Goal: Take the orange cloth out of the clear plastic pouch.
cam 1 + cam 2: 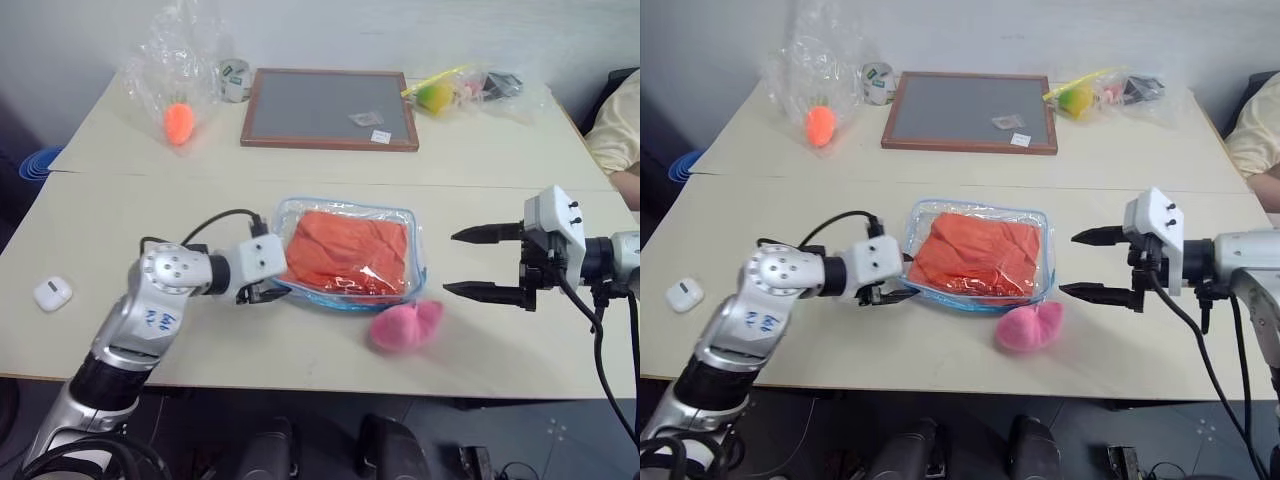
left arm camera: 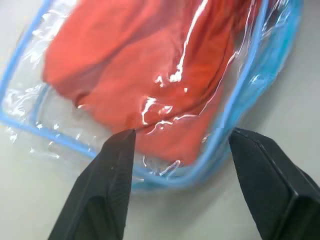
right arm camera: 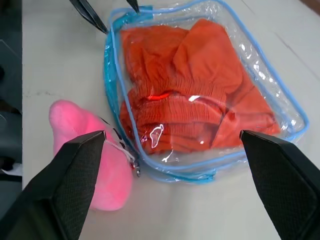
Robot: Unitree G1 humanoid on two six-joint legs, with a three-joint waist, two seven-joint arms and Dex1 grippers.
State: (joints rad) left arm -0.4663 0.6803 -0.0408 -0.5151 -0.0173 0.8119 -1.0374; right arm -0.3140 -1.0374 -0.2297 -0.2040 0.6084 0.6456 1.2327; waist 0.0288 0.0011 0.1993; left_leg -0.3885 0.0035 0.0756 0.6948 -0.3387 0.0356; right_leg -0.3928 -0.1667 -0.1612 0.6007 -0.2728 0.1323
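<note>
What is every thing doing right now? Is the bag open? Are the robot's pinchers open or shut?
Orange cloth: folded, inside the pouch.
Clear plastic pouch: lying flat on the table; whether the zipper is open, cannot tell.
Left end effector: open, fingers apart at the pouch's edge, holding nothing.
Right end effector: open wide, empty, beside the pouch.
Pink plush toy: lying against the pouch.
Framed board: lying flat.
</note>
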